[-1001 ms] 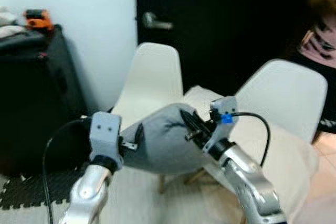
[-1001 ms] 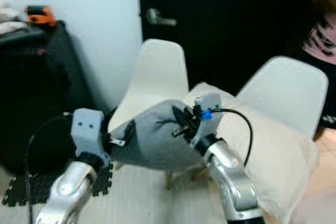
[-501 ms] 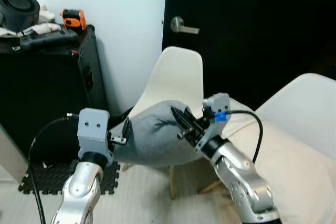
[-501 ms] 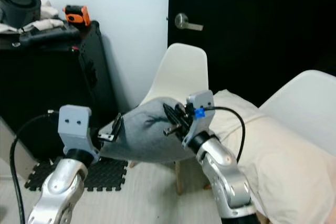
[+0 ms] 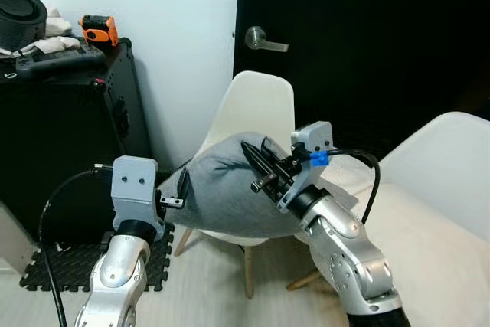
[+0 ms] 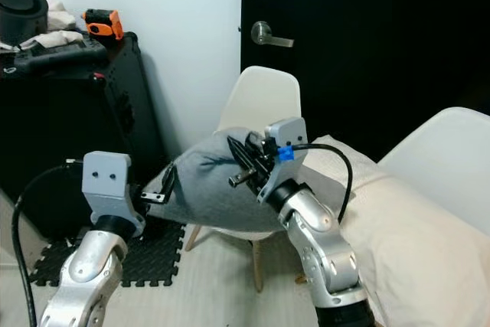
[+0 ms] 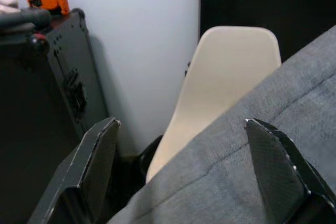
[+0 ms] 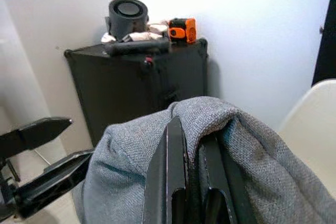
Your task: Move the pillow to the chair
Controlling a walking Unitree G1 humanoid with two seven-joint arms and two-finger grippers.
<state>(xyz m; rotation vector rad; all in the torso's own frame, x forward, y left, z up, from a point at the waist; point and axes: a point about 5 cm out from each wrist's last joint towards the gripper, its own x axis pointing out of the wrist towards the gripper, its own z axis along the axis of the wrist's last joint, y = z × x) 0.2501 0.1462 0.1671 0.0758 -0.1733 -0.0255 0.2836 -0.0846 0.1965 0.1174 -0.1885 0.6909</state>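
Grey pillow [image 5: 230, 193]: held aloft in front of white chair [image 5: 249, 116], above its seat. Right gripper [image 8: 191, 182]: fingers pinched on pillow's top fold. Left gripper [image 7: 184, 177]: fingers spread wide, pillow edge betw. them. Black case [image 5: 69, 128] by wall.

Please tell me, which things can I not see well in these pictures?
- Chair seat: head views, hidden by the grey pillow.
- Left hand contact: head views, one finger is behind the gripper's own body.
- Second chair: cut off by the right edge.
- Items around the orange tool on the black case: too small.
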